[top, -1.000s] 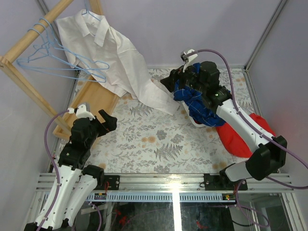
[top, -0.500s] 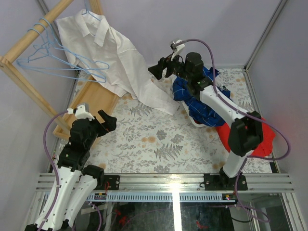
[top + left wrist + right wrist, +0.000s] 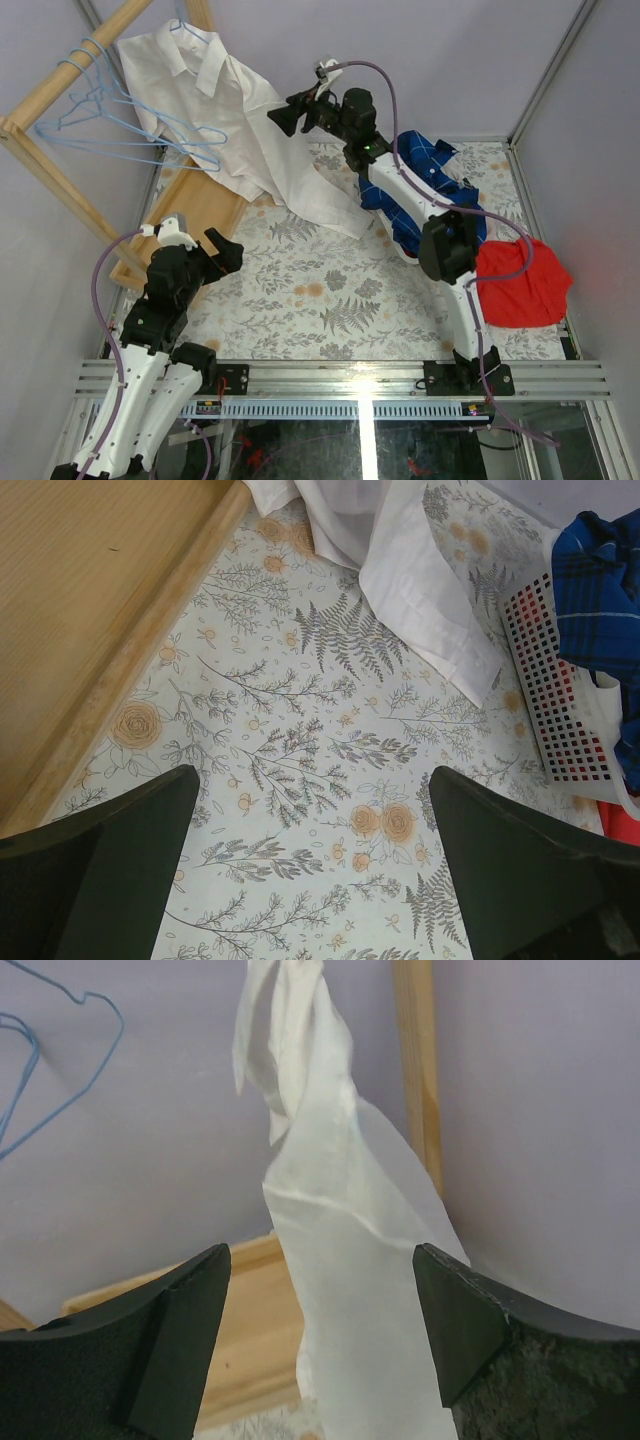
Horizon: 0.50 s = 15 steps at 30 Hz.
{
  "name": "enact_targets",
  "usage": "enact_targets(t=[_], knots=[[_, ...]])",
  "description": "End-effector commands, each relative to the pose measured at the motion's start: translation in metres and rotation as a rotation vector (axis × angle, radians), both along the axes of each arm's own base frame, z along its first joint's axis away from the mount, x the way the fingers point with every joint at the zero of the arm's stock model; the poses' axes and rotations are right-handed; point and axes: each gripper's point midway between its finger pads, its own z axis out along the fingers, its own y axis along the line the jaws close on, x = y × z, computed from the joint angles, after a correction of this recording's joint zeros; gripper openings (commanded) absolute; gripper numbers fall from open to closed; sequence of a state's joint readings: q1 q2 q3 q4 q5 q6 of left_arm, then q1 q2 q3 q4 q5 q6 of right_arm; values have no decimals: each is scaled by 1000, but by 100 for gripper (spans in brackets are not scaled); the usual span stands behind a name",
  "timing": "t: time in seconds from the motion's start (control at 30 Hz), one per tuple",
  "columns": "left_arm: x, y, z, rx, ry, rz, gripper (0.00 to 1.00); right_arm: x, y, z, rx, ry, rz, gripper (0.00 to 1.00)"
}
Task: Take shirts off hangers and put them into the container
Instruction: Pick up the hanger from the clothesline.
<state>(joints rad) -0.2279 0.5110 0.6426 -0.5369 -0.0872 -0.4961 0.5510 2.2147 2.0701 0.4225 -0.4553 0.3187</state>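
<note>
Here, seen from above, the white perforated container point(image 3: 556, 685) sits toward the far right of the floral worktop point(image 3: 330, 295). A dark blue checked shirt point(image 3: 425, 180) is heaped in it and spills over its rim. Just to the container's near right lies a plain red cloth point(image 3: 525, 285).

Well to the container's far left stands a wooden rack point(image 3: 55, 95). A white shirt point(image 3: 235, 115) hangs from it on a light-blue wire hanger point(image 3: 190, 35), and its tail trails down onto the worktop, ending just beside the container's left wall. Further left on the rack hang bare blue hangers point(image 3: 95, 115).

The right arm stretches from the container's side toward the rack. The right claw point(image 3: 290, 113) is raised beside the hanging white shirt with its jaws apart, holding nothing. In its wrist view the pale cloth shows between the two dark fingers point(image 3: 175, 1345); whether it touches them cannot be told.

The left claw point(image 3: 218, 252) hovers over the worktop, well to the container's near left. Its jaws are spread wide and it is empty, with only the floral surface showing between them.
</note>
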Motion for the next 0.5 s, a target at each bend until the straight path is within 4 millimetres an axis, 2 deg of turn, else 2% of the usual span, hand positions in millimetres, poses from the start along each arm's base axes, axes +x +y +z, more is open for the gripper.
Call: enact_targets(t=[0.0,0.07,0.17,0.23,0.33,0.4,0.47], knots=[[2,-1,2,4,-14,-11,100,-3,33,35,41,-116,20,81],[2,-1,3,2,-18,-12,100,-6,40,27,45,-125,47,82],[2,-1,4,-2,-31,-11,100,-2,41,33,45,-166,29,81],[2,-2,3,-2,-28,-15,100,-4,45,37,51,-188,37,73],[3,-3,2,0,-18,-22,100,-32,61,40,64,-221,168,56],[3,-3,1,2,-10,-21,100,-45,69,39,71,-221,176,36],[3,-3,0,3,-5,-18,100,-53,74,41,61,-234,155,25]])
